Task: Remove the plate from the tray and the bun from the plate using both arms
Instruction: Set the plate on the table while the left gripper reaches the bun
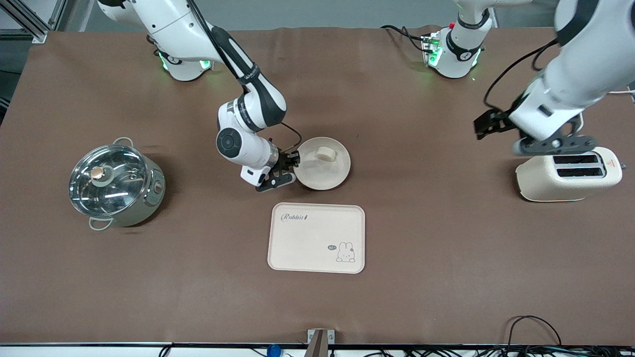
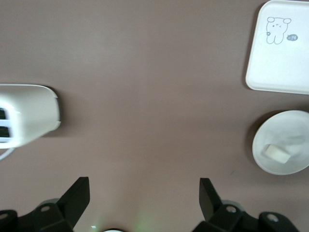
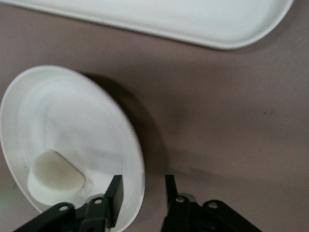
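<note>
**Plate off tray, bun not yet off plate**

Status as I read it:

- Plate (image 1: 322, 163) sits on the brown surface (image 1: 446, 248), mid-frame in the front view, just above the tray (image 1: 316, 238) and clear of it, with a gap between the two. Tray holds nothing. First half of the task looks done.
- Bun (image 1: 326, 154) lies on the plate, in its upper part in the front view. Second half is not done.
- Right hand (image 1: 292, 166) is down at the plate's rim, on the edge toward the right arm's end of the surface. The right wrist view shows one finger (image 3: 116, 193) inside the rim and the other outside, straddling it. The jaws are partly apart with a visible gap around the rim, so I read it as letting go or only loosely on the rim, not clenched. No firm hold confirmed.
- Left hand (image 2: 145, 193) is up in the air at the right of the front view, over the white toaster (image 1: 570, 173), jaws wide apart and holding nothing. This arm is moving.
- Lidded pot (image 1: 113, 184) at the left of the front view is not involved.

Remaining, my guess: one arm steadies the plate while the other takes the bun off and sets it on the surface. The left hand is well apart from the bun, so it needs a long reach.
</note>
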